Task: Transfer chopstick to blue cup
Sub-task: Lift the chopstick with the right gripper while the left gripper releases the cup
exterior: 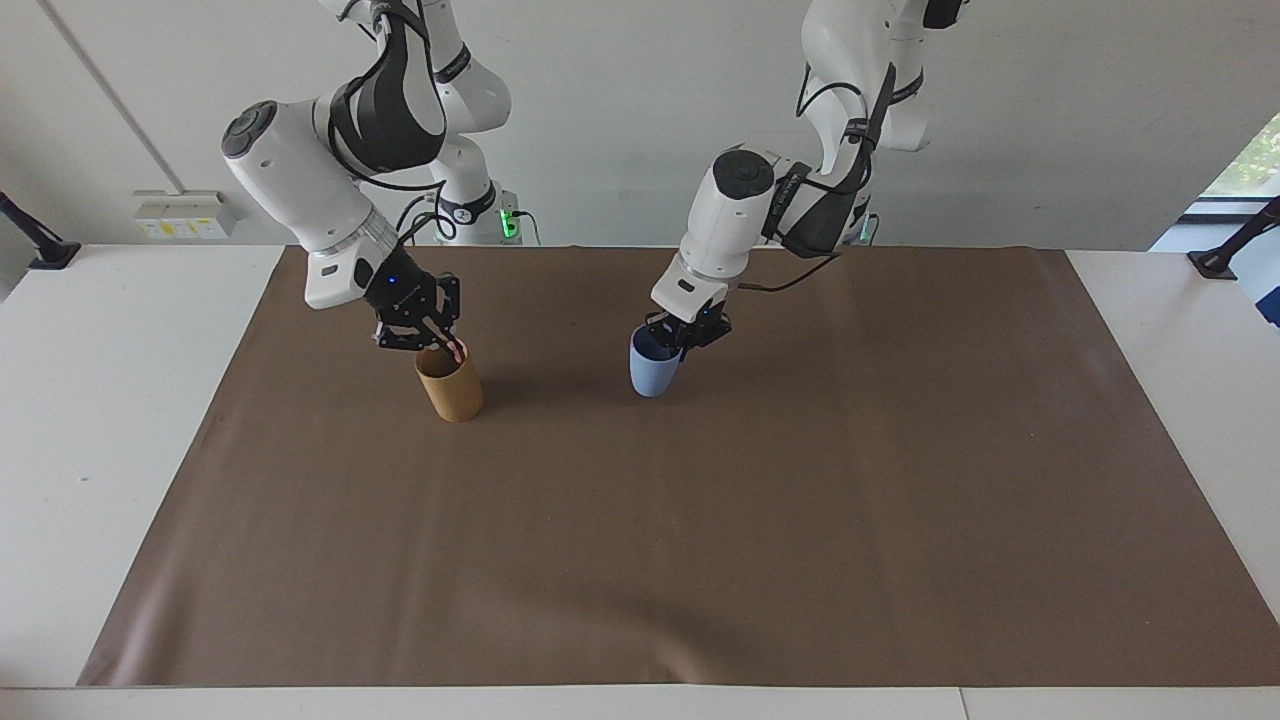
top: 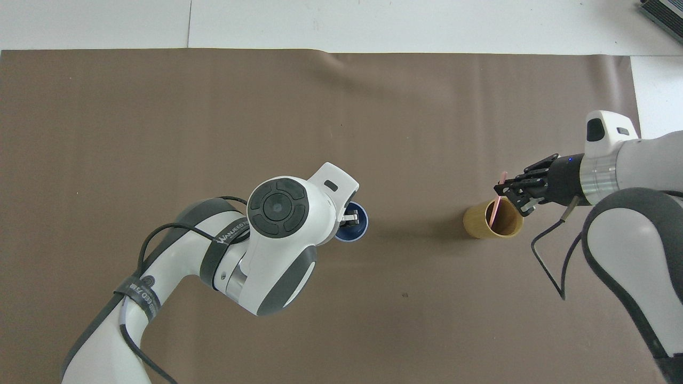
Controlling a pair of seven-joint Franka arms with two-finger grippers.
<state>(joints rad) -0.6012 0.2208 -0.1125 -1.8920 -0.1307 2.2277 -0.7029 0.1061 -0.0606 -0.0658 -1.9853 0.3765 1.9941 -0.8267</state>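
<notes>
In the facing view the right end effector (exterior: pixel 447 347) is pinched shut on the top of the chopstick (exterior: pixel 452 349), a pink stick whose lower part is still inside the tan holder (exterior: pixel 450 384), which stands on the brown mat (exterior: pixel 700 560) toward the right arm's end of the counter (exterior: pixel 110 420). The left end effector (exterior: pixel 683 338) is clamped on the rim of the blue cup (exterior: pixel 652 370), one finger inside, and holds it upright and low over the middle of the mat; whether its base touches the mat I cannot tell. So I judge the task to be in its first half: the stick is gripped and the cup is brought toward it, but the lift clear of the holder, the carry and the drop into the cup are all left. In the overhead view the chopstick (top: pixel 497 200) leans out of the holder (top: pixel 492 218), its upper end in the right end effector (top: pixel 506 188), and the cup (top: pixel 353 228) peeks out from under the left wrist, well apart from the holder. The band on the left arm (top: pixel 229 234) bears lettering that I cannot read with certainty; no other brand or label is legible.
</notes>
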